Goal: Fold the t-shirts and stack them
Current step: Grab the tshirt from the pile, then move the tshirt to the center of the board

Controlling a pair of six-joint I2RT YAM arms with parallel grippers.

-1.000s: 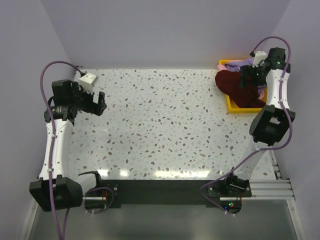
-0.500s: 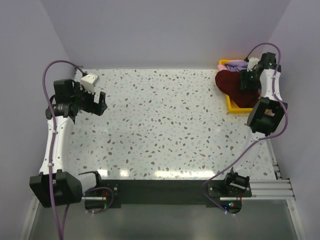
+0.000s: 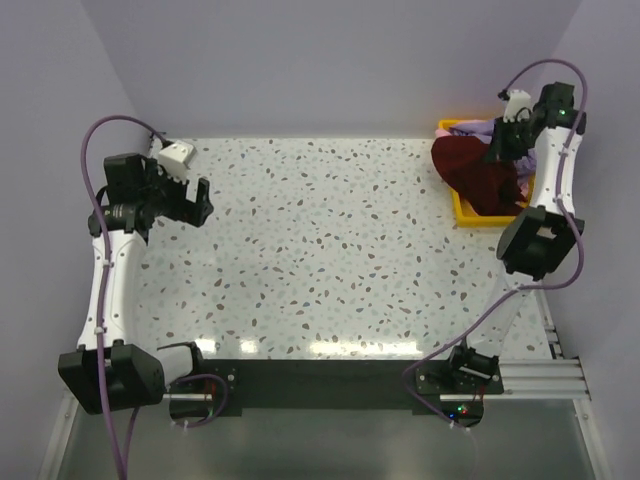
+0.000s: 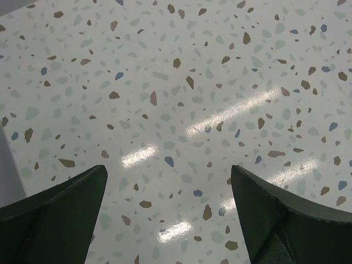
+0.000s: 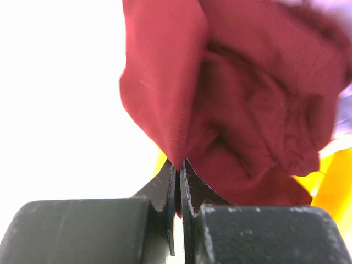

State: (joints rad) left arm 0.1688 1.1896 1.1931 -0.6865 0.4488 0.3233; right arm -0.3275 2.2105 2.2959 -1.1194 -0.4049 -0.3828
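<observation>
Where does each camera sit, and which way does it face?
Top external: above and behind the bases, looking down on the table; both arms, left gripper, right gripper show.
Left wrist: down at the table, own open fingers showing.
Right wrist: at the maroon t-shirt, pinched by own fingers.
Shared: maroon t-shirt, in top and right wrist.

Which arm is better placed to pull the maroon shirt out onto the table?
Right. The right gripper is shut on the maroon shirt at the yellow tray; the left gripper hangs open over the table, far away.
</observation>
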